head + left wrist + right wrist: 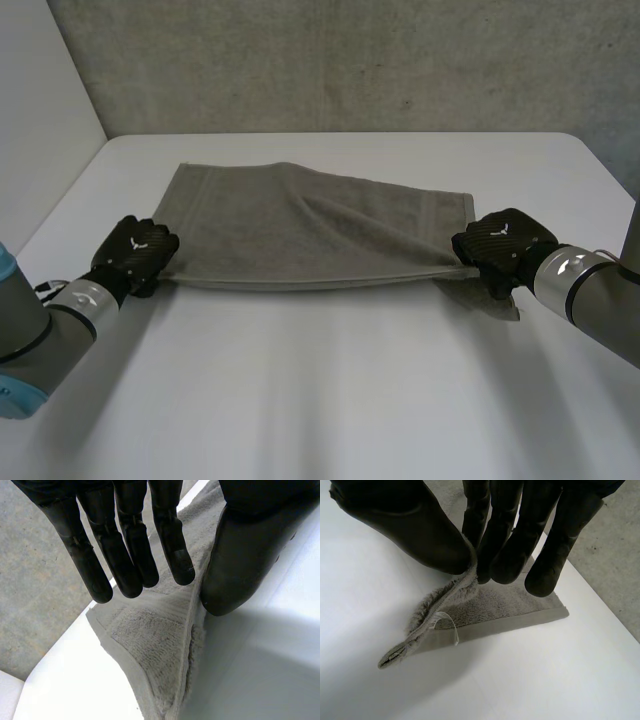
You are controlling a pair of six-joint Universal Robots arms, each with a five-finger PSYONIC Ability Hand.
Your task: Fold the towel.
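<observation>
A grey towel (300, 230) lies doubled across the middle of the white table (320, 400), its two-layered near edge running from hand to hand. My left hand (138, 250) is at the near left corner. In the left wrist view its fingers (125, 555) are straight and stand apart from the thumb (240, 555), with the towel's corner (150, 645) lying below between them. My right hand (505, 245) is at the near right corner, where thumb and fingers (510, 530) pinch the towel's edge (490, 610). A small white label (447, 625) sticks out at that corner.
A grey concrete wall (350, 60) rises behind the table's far edge. Bare white tabletop stretches in front of the towel toward me and on both sides of it.
</observation>
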